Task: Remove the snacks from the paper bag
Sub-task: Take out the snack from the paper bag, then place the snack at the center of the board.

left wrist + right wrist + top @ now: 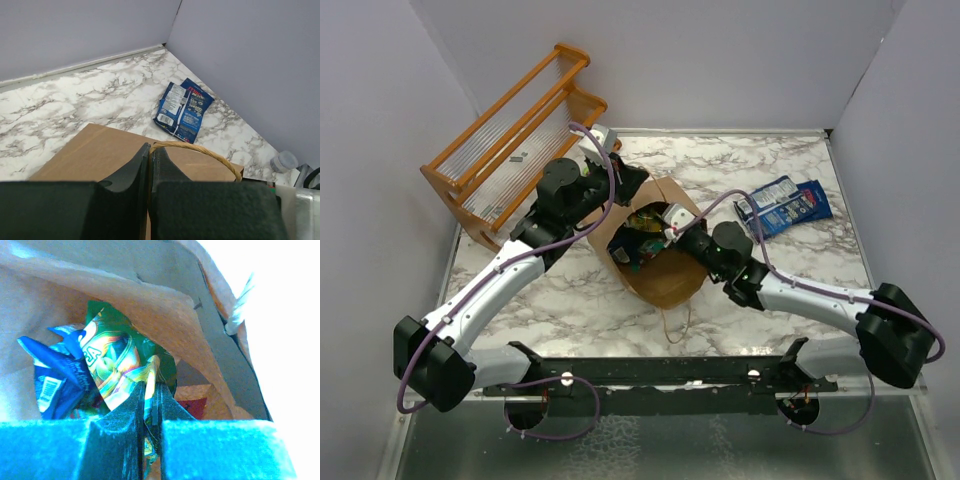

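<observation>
Left fingers (141, 162): were closed on the twisted handle (200, 150) of the paper bag (95, 145). Right fingers (133, 402): were inside the bag, pinched shut on a green-yellow packet (115, 352), with a dark blue packet (52, 382) touching it. The bag sat mid-counter (570, 300). Two blue packets (782, 205) lay together, near the right wall. An orange rack (510, 140) stood far left.
</observation>
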Motion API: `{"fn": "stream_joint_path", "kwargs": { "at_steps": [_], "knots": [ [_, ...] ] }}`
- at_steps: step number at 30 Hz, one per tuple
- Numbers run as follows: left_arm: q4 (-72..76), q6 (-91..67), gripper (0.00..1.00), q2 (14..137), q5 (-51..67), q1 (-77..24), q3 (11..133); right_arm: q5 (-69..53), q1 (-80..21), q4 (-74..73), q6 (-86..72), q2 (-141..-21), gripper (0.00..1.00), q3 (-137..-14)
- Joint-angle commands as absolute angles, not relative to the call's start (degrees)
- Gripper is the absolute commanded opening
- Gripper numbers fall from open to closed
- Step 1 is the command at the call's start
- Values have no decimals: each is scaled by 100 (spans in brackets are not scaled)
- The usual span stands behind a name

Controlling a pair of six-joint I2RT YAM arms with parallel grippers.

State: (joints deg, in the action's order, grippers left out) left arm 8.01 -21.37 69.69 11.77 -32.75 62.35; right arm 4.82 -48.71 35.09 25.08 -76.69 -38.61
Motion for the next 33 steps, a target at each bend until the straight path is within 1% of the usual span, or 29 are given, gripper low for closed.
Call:
{"fn": "stream_joint_path", "kwargs": {
  "at_steps": [1, 8, 15, 19, 23, 28, 31, 33],
  "knots": [
    [873, -2172, 0, 7009, 1257, -3305, 6386, -75, -4904, 2792, 2280, -7065, 1, -3809],
    [836, -2119, 0, 7018, 1171, -3305, 6389, -347, -4904, 1615, 2135, -6058, 1, -3801],
    [814, -2125, 0, 7057, 1185, -3305, 6407, -410, -4904, 36, 2303, -4927, 1, -4262],
    [809, -2138, 0, 7075, 1195, -3305, 6410, -567, -4904, -517, 2289, -4255, 1, -4522],
    [815, -2139, 0, 7084, 1178, -3313, 6406, -481, -4904, -338, 2204, -3556, 1, -4589],
    [809, -2157, 0, 7119, 1195, -3314, 6400, 60, -4902, 603, 1987, -3095, 1, -4517],
    [810, -2139, 0, 7119, 1172, -3330, 6391, 817, -4904, 1066, 1955, -3169, 1, -4532],
    [805, -2125, 0, 7119, 1144, -3335, 6393, 1624, -4903, 1476, 1866, -3340, 1, -4492]
  ]
}}
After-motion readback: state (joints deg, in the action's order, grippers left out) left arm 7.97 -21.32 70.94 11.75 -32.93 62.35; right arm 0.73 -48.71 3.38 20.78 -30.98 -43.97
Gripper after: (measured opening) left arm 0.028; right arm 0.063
